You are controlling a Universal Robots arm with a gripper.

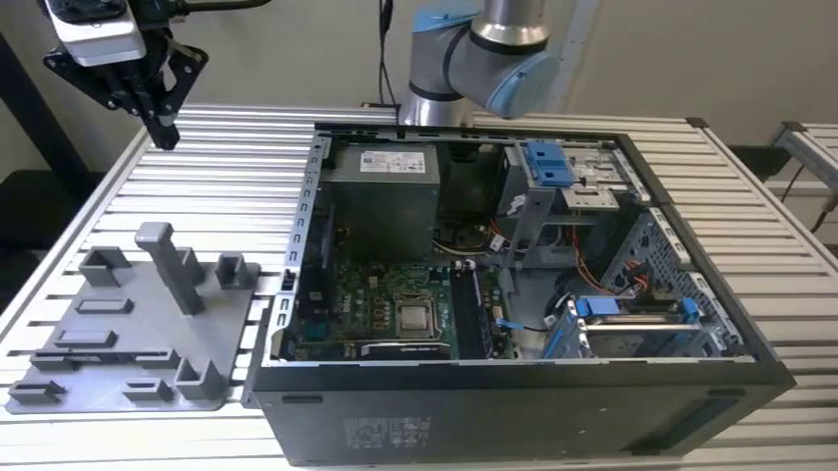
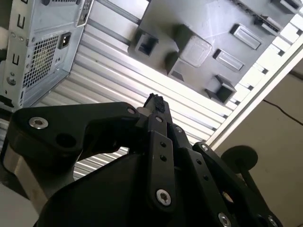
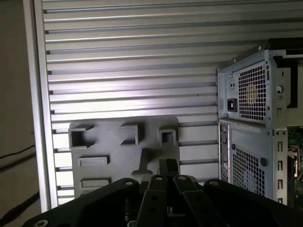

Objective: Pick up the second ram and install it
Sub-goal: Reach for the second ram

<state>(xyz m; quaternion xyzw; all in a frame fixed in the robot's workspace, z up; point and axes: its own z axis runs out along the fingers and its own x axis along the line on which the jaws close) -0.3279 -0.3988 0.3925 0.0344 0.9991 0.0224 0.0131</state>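
Plainly, the gripper [image 1: 164, 133] carries nothing: its two fingers are drawn together to a single tip, with no strip seen between them. It hangs high over the slatted table [image 1: 223, 177]. Beneath the fingertips and well apart from them lies the grey holder plate [image 1: 144, 329]. A thin dark strip [image 1: 105, 350] runs across the end of that plate farthest from the hand, lodged between low posts; I take it to be the second ram, though it is too slight to be sure. Stood on edge like that, it would offer its flat sides to a pinch from above. Off to the hand's side, the computer case [image 1: 524, 402] lies open, its motherboard [image 1: 380, 294] facing up, likely so that a stick can be pressed straight down into it.
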